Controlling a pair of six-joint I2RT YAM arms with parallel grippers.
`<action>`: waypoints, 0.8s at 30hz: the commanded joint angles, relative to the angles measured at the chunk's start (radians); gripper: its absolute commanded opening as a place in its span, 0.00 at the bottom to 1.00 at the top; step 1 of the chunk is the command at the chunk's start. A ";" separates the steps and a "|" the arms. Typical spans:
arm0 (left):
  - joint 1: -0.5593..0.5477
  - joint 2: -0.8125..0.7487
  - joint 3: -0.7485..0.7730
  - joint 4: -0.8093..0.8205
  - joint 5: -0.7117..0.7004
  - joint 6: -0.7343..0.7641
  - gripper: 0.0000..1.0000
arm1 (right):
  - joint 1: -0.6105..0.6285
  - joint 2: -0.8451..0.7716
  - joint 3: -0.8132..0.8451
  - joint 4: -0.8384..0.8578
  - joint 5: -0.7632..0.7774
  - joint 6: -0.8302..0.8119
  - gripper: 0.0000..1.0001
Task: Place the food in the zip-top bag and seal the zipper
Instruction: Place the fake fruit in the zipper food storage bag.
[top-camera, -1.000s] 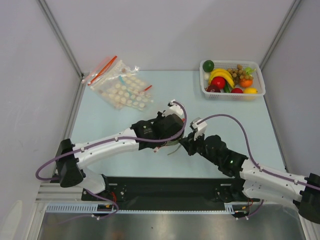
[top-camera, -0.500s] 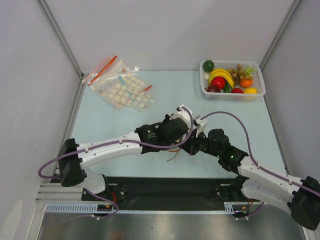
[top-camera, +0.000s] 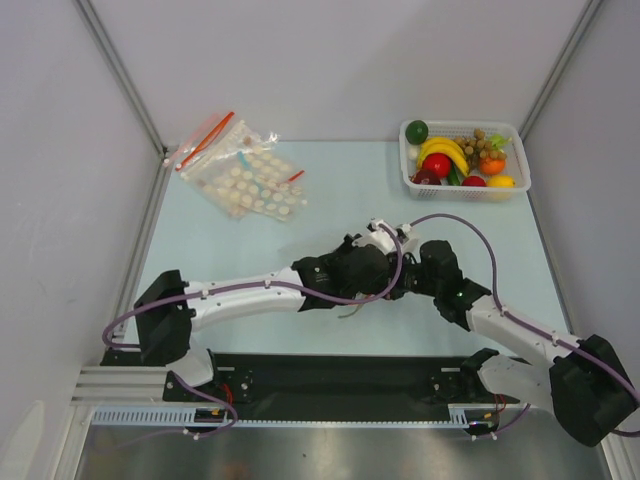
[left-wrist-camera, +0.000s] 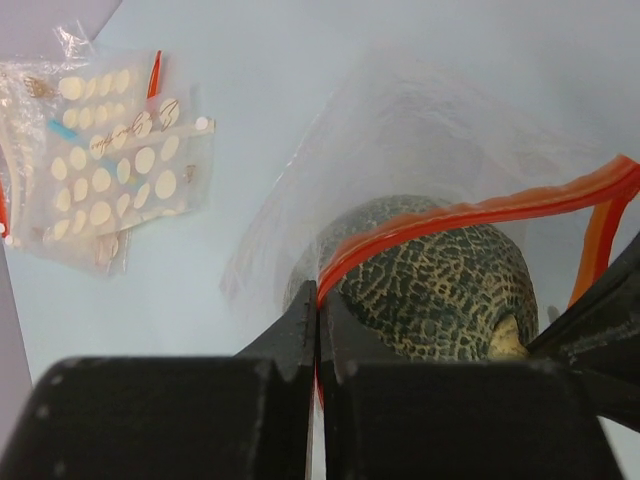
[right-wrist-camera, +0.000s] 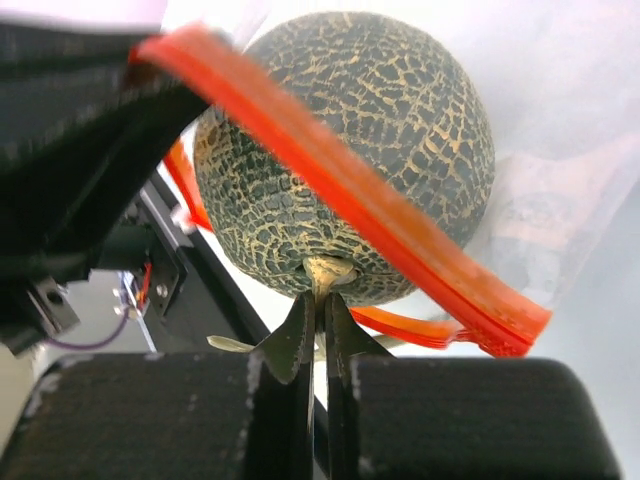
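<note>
Both our arms reach inward, wrists meeting over the middle of the table (top-camera: 230, 250). Our left gripper (left-wrist-camera: 318, 305) is clamped on the zipper (left-wrist-camera: 470, 212) of the zip-top bag (left-wrist-camera: 400, 130). Our right gripper (right-wrist-camera: 320, 305) pinches the stem (right-wrist-camera: 328, 272) of the grey-green ball (right-wrist-camera: 350, 150), which sits in the bag's mouth.

Beyond the left gripper (left-wrist-camera: 318, 300) and off to its left, clear plastic bags (top-camera: 245, 175) patterned with pale round discs lie on the pale blue table (top-camera: 200, 250). Beyond the right gripper (right-wrist-camera: 318, 305), to its right, stands a white plastic basket (top-camera: 455, 124) with yellow bananas (top-camera: 443, 150) and a brown grape bunch (top-camera: 478, 142).
</note>
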 joint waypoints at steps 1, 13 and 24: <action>-0.019 0.017 0.008 0.062 -0.006 0.019 0.00 | -0.053 0.007 0.025 0.071 -0.066 0.061 0.00; -0.070 0.061 0.037 0.077 0.140 0.043 0.00 | -0.213 -0.009 -0.058 0.185 -0.161 0.187 0.03; -0.073 0.032 0.043 0.082 0.354 -0.001 0.00 | -0.226 -0.065 -0.096 0.222 -0.066 0.246 0.05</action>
